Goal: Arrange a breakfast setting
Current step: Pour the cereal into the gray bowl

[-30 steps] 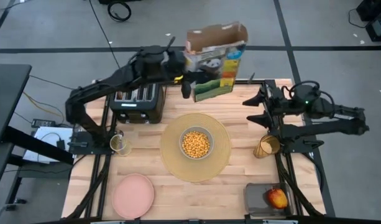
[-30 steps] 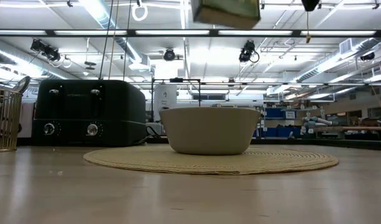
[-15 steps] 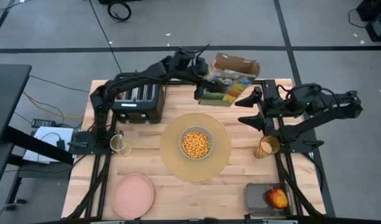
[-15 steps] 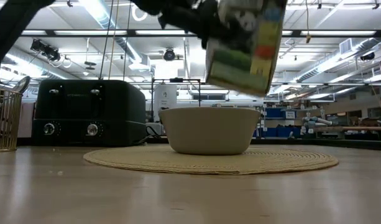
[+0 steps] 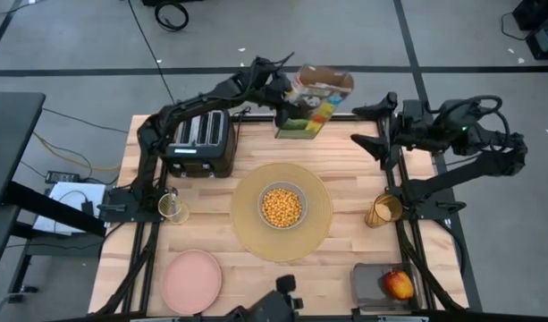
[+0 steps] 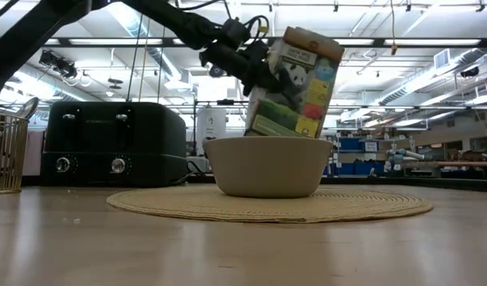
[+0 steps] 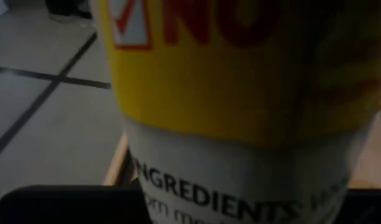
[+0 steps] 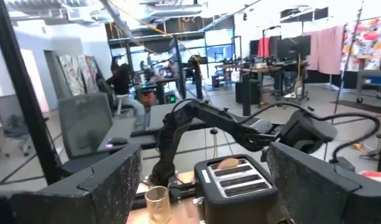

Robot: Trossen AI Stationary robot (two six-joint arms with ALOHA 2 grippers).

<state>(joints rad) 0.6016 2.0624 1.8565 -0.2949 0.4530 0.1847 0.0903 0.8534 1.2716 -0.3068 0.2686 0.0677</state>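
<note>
Left gripper (image 5: 281, 100) jaws clamped on cereal box (image 5: 311, 103), held tilted above far edge of surface (image 5: 345, 268), beyond bowl. Box judged light, thin-walled, crushable; broad sides best for hold. Right gripper (image 5: 370, 125) jaws spread wide, empty, raised over far right of surface.

Pale grey bowl (image 5: 282, 207) sat centred on tan placemat (image 5: 323, 224), filled with yellow cereal (image 5: 282, 208). Amber tumbler (image 5: 383, 211) right of placemat, contents unclear; judged slippery, fragile. Red apple (image 5: 399, 284) lay on grey tray (image 5: 370, 290), near right. Pink plate (image 5: 191, 280) near left, bare.
</note>
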